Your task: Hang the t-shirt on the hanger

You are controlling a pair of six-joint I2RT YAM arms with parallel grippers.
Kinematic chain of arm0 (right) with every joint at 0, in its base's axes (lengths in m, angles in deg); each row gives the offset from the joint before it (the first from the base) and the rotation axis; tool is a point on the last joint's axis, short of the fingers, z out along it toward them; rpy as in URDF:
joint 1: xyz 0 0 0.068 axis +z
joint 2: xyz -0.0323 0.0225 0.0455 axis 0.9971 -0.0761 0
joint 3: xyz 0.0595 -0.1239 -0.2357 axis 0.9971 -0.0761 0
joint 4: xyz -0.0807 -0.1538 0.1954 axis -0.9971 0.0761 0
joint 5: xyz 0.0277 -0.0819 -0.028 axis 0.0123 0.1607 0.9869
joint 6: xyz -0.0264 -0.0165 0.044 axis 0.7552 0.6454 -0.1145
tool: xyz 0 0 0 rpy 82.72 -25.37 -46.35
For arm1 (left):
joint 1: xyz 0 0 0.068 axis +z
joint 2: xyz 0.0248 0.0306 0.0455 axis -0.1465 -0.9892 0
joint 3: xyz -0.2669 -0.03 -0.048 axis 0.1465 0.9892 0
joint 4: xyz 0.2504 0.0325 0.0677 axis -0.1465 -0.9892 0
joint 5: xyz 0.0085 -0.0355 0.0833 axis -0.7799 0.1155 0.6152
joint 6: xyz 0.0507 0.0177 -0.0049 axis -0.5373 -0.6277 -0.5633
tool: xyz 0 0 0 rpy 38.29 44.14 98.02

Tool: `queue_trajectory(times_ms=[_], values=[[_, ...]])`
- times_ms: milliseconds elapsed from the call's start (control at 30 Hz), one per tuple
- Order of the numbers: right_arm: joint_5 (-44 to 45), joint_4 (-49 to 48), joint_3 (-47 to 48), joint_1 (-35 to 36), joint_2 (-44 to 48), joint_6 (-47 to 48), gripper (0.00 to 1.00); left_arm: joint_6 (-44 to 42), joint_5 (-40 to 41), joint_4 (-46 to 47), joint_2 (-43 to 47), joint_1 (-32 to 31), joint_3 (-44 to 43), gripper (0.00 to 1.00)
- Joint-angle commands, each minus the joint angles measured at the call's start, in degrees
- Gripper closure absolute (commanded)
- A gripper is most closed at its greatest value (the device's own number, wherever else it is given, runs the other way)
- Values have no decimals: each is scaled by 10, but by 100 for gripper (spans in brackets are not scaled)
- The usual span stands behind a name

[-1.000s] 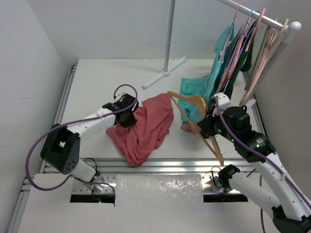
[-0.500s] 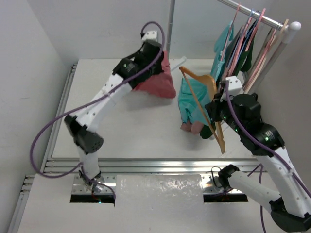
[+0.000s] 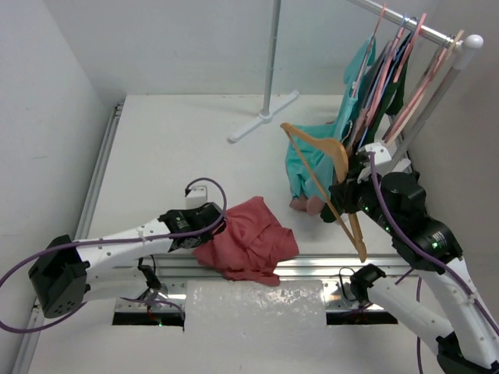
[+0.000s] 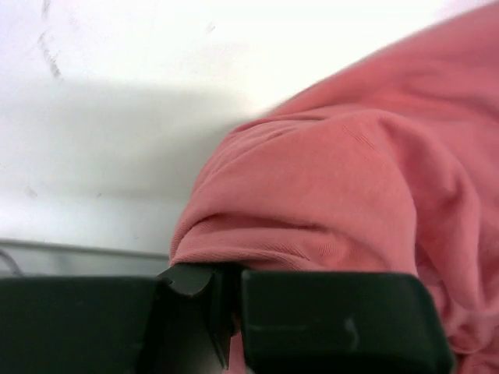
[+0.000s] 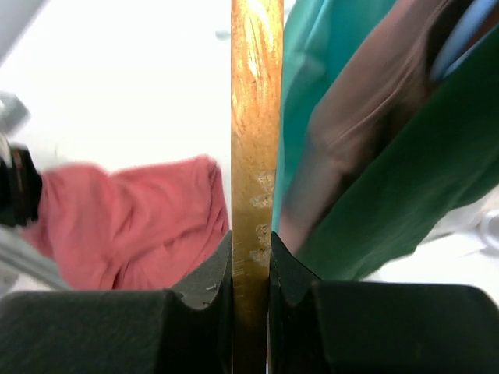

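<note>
The coral-red t-shirt [image 3: 248,248] lies bunched on the table at the near edge, partly over the front rail. My left gripper [image 3: 209,227] is at its left edge and shut on a fold of it. In the left wrist view the t-shirt [image 4: 351,171] fills the right side and its fold sits pinched in my left gripper [image 4: 226,276]. My right gripper [image 3: 344,199] is shut on the wooden hanger [image 3: 316,141] and holds it tilted in the air, right of the shirt. In the right wrist view the hanger [image 5: 251,117] stands between the pads of my right gripper [image 5: 251,249], with the t-shirt [image 5: 132,226] below left.
A clothes rack [image 3: 405,19] at the back right holds pink hangers, a teal shirt [image 3: 308,160] and a dark green garment [image 5: 421,156]. The teal shirt hangs down to the table behind the hanger. The rack's pole foot [image 3: 263,117] rests mid-back. Metal rails [image 3: 327,266] edge the front.
My left arm has come down from high at the back to the table's near edge, bringing the t-shirt with it. The right gripper and hanger shifted only slightly.
</note>
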Motion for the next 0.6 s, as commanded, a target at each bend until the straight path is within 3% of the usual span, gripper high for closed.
queue_trajectory(times_ms=[0,167,300,333,400,467,567], values=[[-24,-29,1,-3,-6,-2,100,16,11,106,14,-5,-46,100],[-17,-38,-1,-3,-18,3,100,-57,-15,85,7,-5,-155,100],[-5,-29,13,-3,-21,6,100,-102,-72,19,-23,-8,-326,100],[9,-25,19,-3,-21,7,100,-100,-69,4,-27,-8,-348,100],[26,-18,26,-3,-19,10,100,-65,20,-45,-52,-5,-412,100],[27,-15,31,-3,-23,11,100,-44,61,-112,-81,46,-431,97],[18,-14,28,-3,-24,11,100,-58,18,-92,-117,110,-383,91]])
